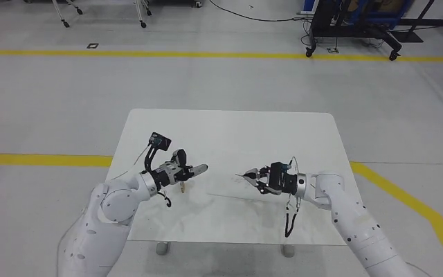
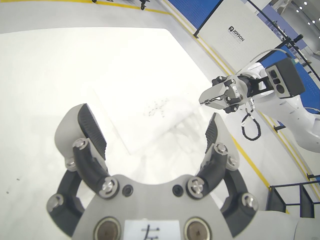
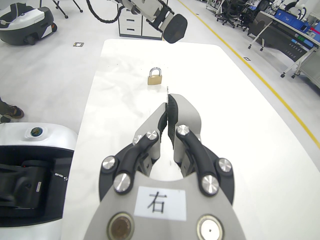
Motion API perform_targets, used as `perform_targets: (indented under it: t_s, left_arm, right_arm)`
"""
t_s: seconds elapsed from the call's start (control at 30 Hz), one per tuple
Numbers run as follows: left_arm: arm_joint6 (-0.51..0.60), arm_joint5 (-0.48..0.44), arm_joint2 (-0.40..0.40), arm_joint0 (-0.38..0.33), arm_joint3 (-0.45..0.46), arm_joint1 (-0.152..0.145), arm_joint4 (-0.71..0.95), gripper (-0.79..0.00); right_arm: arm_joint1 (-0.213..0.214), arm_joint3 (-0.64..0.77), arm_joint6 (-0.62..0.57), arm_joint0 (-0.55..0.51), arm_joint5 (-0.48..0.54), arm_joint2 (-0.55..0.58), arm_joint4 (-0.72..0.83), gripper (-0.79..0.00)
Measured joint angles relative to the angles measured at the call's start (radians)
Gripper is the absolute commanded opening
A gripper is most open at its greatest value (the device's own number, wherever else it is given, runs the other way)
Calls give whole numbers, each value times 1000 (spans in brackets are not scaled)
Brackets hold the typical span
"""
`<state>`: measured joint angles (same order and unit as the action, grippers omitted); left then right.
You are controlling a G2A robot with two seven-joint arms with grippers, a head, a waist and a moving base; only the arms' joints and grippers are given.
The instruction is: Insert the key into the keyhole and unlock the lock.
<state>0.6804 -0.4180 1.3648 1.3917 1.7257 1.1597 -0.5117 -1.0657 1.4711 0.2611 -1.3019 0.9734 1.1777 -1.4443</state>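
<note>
Right hand point(image 3: 168, 103) pinches one key point(image 3: 167, 93); one padlock point(image 3: 155, 76) sits beyond.

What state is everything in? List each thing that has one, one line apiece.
left end effector: open, empty.
right end effector: shut on the key.
key: pinched edge-on, its tip poking out past the fingertips, apart from the padlock.
padlock: shackle closed, on the table, no key in it.

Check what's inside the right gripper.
The right gripper is shut on the key: a thin metal tip sticks out in front. The rest is covered by the pads.
</note>
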Motion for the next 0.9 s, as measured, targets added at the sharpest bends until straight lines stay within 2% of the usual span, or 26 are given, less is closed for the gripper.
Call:
perform_targets:
  t_s: [0.17, 0.3, 0.4, 0.57, 0.67, 0.77, 0.9]
  left_arm:
    - [-17, -8, -8, 7, -1, 2, 20, 0]
    - [10, -88, -33, 11, -58, 6, 267, 0]
    - [98, -157, -49, -26, -140, 5, 476, 0]
    - [285, -257, -81, -101, -257, 0, 684, 0]
    - [350, -305, -109, -132, -293, -1, 703, 0]
    - [365, -331, -139, -152, -317, 2, 729, -31]
    - [364, -359, -175, -178, -353, 6, 729, -132]
  right_arm:
    - [0, 1, 0, -2, 1, -3, 4, -785]
    - [-6, -10, 9, 1, 40, -42, 94, -785]
    - [-5, -31, 13, 25, 39, -105, 189, -785]
    - [13, -72, -31, 92, 39, -228, 377, -785]
    - [26, -87, -60, 138, 39, -297, 485, -785]
    - [38, -102, -87, 176, 39, -350, 569, -785]
    - [53, -130, -124, 225, 39, -423, 667, -785]
